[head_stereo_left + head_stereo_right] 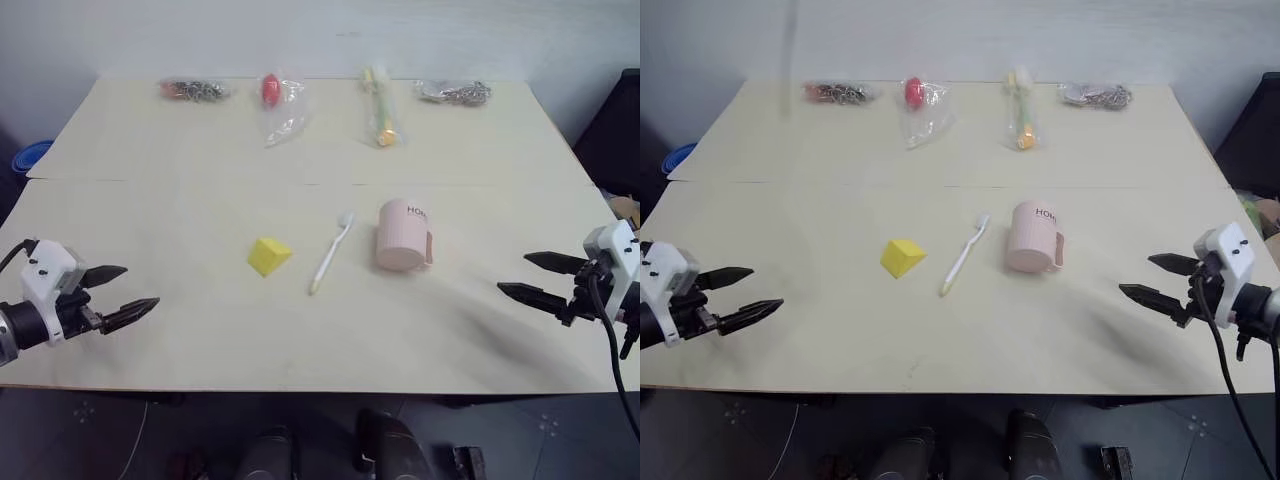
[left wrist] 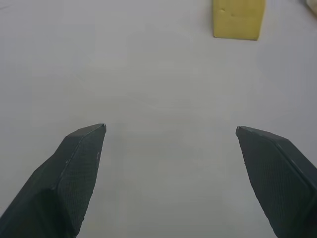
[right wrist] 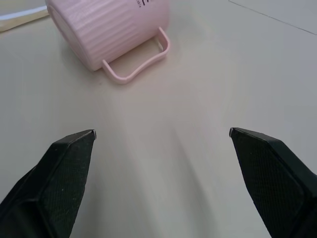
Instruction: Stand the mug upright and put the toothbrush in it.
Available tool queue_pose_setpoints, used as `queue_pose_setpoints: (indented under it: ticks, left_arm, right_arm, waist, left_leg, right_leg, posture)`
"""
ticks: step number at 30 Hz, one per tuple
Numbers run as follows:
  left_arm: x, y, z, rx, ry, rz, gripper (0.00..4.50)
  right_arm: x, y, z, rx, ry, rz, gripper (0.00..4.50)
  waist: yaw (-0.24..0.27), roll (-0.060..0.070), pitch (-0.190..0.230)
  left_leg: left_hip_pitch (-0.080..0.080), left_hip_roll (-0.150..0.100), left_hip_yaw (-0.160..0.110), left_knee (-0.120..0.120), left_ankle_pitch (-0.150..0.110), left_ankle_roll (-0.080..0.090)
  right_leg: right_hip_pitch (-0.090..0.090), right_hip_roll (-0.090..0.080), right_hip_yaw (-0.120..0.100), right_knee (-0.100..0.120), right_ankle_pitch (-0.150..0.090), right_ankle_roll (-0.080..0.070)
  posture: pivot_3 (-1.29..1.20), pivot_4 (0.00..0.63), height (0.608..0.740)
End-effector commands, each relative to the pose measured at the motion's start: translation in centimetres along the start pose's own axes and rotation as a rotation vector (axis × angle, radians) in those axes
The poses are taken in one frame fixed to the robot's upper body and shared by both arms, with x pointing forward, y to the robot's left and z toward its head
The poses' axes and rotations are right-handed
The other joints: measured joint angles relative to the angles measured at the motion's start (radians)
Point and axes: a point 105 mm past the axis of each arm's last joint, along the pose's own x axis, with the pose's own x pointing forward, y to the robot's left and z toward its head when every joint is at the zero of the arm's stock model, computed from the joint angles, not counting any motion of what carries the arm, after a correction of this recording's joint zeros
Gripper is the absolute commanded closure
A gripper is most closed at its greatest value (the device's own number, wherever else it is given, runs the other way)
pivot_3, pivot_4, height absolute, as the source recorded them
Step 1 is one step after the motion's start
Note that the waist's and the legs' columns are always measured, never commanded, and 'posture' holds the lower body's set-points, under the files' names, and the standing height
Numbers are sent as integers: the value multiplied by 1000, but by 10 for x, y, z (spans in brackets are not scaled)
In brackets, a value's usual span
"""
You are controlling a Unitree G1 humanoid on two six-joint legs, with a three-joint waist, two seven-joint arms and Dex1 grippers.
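Tabletop (image 1: 180,340): mug (image 1: 402,236) beyond right fingers (image 1: 540,296)

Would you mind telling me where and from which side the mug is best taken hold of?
Probably the ribbed body of the mug, reached by the open right gripper from the robot's right. The mug lies on its side, its handle toward that gripper; the toothbrush lies on its other side.

Pale wooden table (image 1: 150,340) made of two panels, joined along a thin seam (image 1: 200,182) running from its left edge to its right edge. Beyond the far edge, a plain whitish wall (image 1: 320,35). Below the near edge, dark grey floor (image 1: 100,430). Off the far left corner, a blue rounded object (image 1: 28,156). Even, diffuse lighting.
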Motion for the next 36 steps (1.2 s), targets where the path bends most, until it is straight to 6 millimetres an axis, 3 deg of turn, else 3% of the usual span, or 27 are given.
queue_pose_setpoints:
  ticks: [1, 5, 9, 14, 16, 19, 25, 28, 33, 36]
  left_arm:
    - [13, -11, 26, 8, -79, -51, 33]
    - [45, -31, 40, 57, -103, -166, 33]
    - [90, -45, 45, 62, -128, -226, 33]
    - [143, -56, 36, 94, -52, -199, 33]
    - [159, -68, 42, 94, -73, -228, 33]
    - [176, -67, 44, 69, -68, -179, 33]
    - [191, -64, 44, 44, -40, -122, 33]
    - [188, -64, 46, 13, -57, -132, 572]
    - [175, -57, 34, -17, -32, -91, 1971]
    - [151, -23, 22, -9, 20, 71, 2171]
  right_arm:
    - [1, 33, 35, -42, -92, 152, 0]
    - [8, 85, 69, -75, -139, 385, 0]
    - [13, 120, 86, -143, -157, 512, 0]
    - [16, 136, 103, -168, -222, 564, 0]
    - [17, 137, 105, -158, -237, 566, 0]
    - [20, 138, 102, -162, -230, 555, 0]
    - [20, 143, 102, -160, -243, 563, 0]
    - [21, 140, 103, -171, -253, 540, 0]
    - [28, 135, 109, -173, -284, 502, 0]
    - [32, 136, 109, -181, -284, 509, 0]
  waist:
    - [1, 0, 0]
    - [1, 0, 0]
    - [7, 0, 0]
    - [4, -3, 0]
    - [5, -5, 1]
    - [5, -6, 1]
    - [4, -6, 1]
    - [5, -6, 1]
    - [3, -6, 1]
    - [-4, -6, 1]
  left_leg:
    - [0, 0, 0, 0, 0, 0]
    - [0, 0, -1, 1, 0, 0]
    - [0, -2, -1, 2, 0, 0]
    - [0, -5, -1, 2, 0, 0]
    - [-1, -5, 0, 3, 0, 0]
    - [-1, -5, 1, 3, 0, 0]
    - [-1, -4, 0, 4, 0, 0]
    - [-1, -5, 0, 4, 0, 0]
    - [-1, -4, -1, 4, 0, 0]
    - [0, -3, -1, 4, 1, -1]
  right_leg:
    - [0, 0, 0, 0, 0, 0]
    - [0, 0, 0, 2, 0, 0]
    - [1, 0, -1, 2, 0, 0]
    - [1, 1, -1, 1, 1, 1]
    - [1, 2, -1, 1, 1, 1]
    - [1, 2, -2, 1, 1, 1]
    - [1, 2, -2, 1, 1, 2]
    - [1, 2, -2, 2, 1, 2]
    - [1, 1, -1, 2, 1, 2]
    - [1, 2, -1, 2, 1, 2]
  posture:
    - [0, 150, 740]
    - [0, 150, 740]
    - [0, 150, 740]
    - [0, 150, 740]
    - [0, 150, 740]
    - [0, 150, 740]
    - [0, 150, 740]
    - [0, 150, 740]
    - [0, 150, 740]
    - [0, 150, 740]
